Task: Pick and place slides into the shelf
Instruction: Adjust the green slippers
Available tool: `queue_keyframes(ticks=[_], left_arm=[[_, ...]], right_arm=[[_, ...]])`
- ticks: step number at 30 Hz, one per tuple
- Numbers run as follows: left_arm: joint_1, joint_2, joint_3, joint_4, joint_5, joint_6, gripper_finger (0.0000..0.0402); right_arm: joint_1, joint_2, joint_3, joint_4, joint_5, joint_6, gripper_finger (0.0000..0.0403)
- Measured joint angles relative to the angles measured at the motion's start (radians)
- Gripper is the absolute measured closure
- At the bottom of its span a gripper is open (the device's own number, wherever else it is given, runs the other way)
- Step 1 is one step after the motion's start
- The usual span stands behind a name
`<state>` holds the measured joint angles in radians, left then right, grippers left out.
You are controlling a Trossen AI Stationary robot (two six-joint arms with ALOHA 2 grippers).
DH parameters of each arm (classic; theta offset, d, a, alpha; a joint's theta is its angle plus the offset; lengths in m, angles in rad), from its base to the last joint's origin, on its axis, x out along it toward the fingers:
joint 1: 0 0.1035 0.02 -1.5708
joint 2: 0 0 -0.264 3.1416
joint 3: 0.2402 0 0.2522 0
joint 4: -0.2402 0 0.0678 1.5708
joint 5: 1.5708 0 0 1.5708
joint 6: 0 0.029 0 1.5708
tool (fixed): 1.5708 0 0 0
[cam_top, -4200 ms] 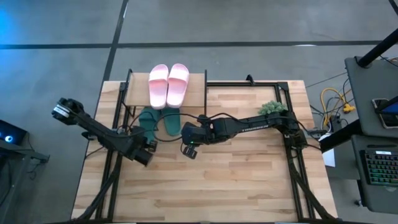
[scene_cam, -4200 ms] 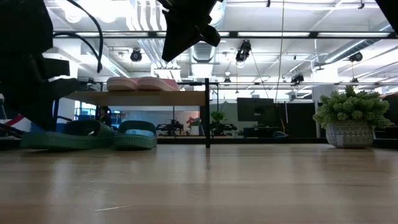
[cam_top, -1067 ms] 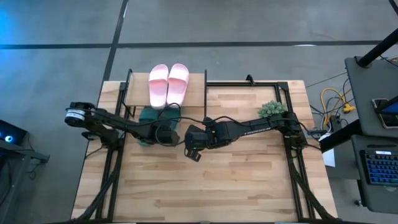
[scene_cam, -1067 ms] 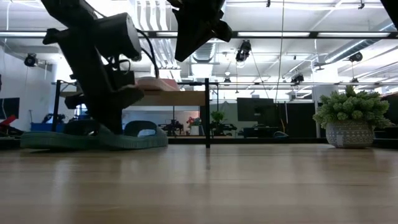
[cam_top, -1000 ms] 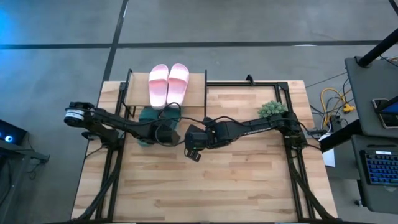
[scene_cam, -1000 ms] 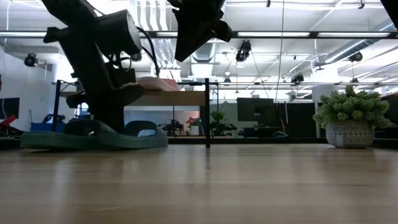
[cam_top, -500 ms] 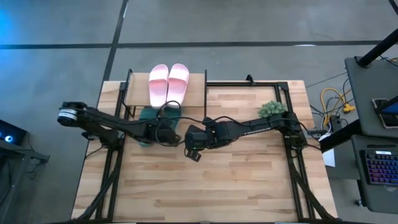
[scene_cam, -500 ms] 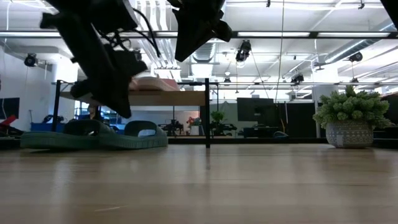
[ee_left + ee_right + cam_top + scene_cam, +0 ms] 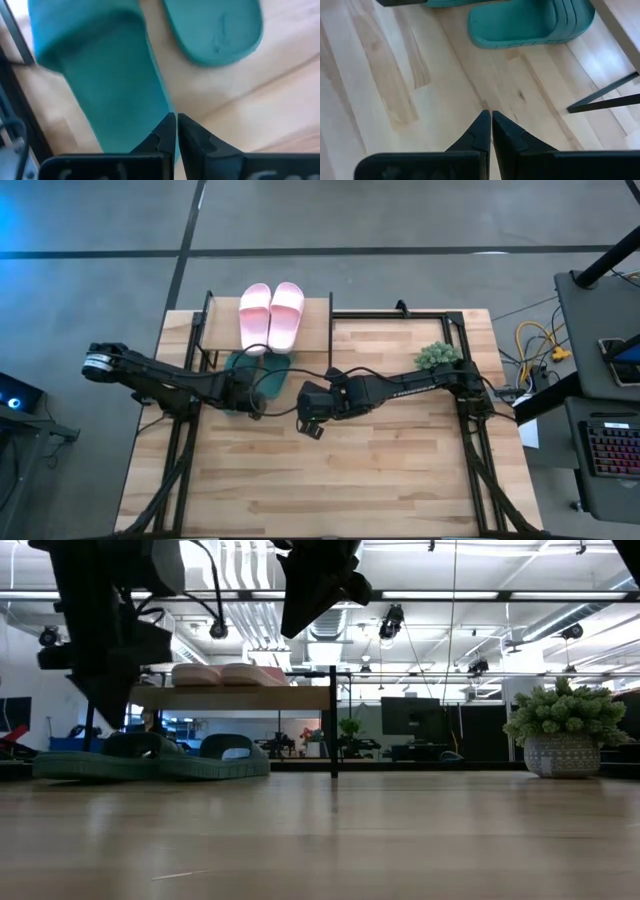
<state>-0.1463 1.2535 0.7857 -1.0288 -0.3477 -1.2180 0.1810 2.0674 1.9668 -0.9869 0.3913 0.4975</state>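
Two pale pink slides (image 9: 271, 315) sit on the shelf (image 9: 320, 330) top at the table's far edge; two dark green slides (image 9: 260, 372) lie beneath. Left claw (image 9: 247, 394), fingers together, hovers empty over them; right claw (image 9: 308, 423), also together, waits mid-table. Placement looks unfinished, so next comes a push.

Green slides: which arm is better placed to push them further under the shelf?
Left, probably. The left hand hangs right over the near ends of the green slides, fingers together. The right hand is also shut but farther off, beside the shelf over bare table.
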Motion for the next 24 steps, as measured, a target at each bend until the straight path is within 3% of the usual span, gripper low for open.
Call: queue_keyframes(ticks=[9, 24], left_arm=[[0.0, 0.096, -0.006, -0.069, 0.081, -0.06, 0.0398], [-0.002, 0.335, -0.001, -0.01, 0.051, -0.049, 0.0398]], right_arm=[[0.0, 0.0, 0.0, 0.003, 0.003, 0.0, 0.0394], [0.006, 0.0, 0.0, 0.003, 0.003, 0.0, 0.0394]])
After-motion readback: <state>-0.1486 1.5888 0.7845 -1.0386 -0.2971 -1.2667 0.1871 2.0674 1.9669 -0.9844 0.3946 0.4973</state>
